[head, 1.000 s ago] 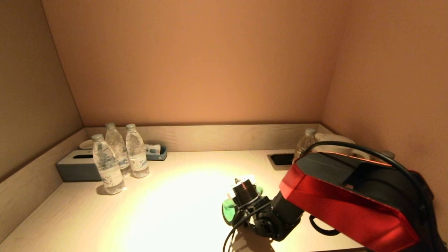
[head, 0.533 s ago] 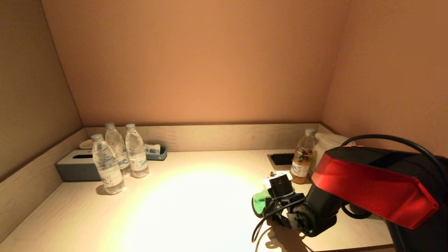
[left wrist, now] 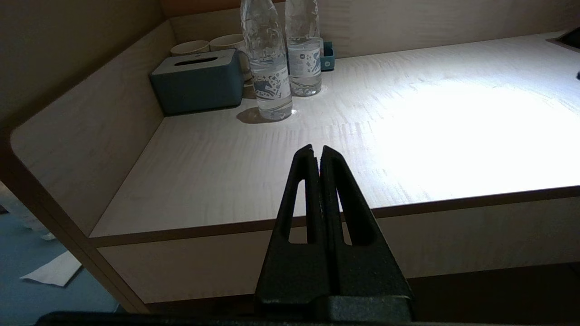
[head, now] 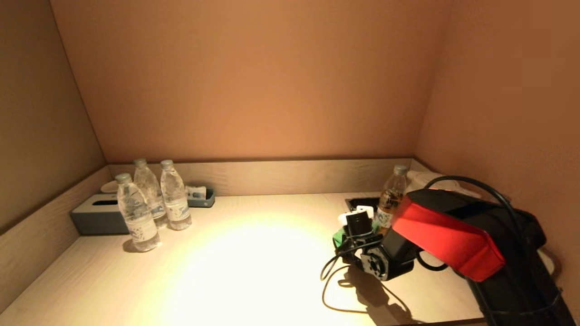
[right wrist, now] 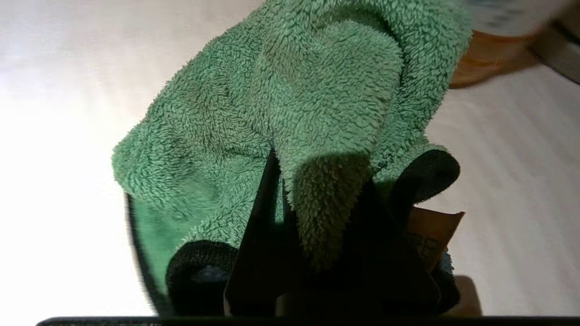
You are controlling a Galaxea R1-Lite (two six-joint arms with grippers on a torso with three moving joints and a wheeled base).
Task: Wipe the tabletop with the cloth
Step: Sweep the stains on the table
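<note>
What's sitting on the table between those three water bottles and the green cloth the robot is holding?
Nothing: in the head view the tabletop is bare between the water bottles and the cloth clamped in the right gripper.

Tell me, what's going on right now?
Right hand shut on green cloth, pressed to tabletop. Left hand shut, parked off the front edge. Tea bottle close beside the cloth.

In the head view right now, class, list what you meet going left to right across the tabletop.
Tissue box → three water bottles, the nearest one first → small blue tray → green cloth held by the right gripper → amber bottle → white kettle.
</note>
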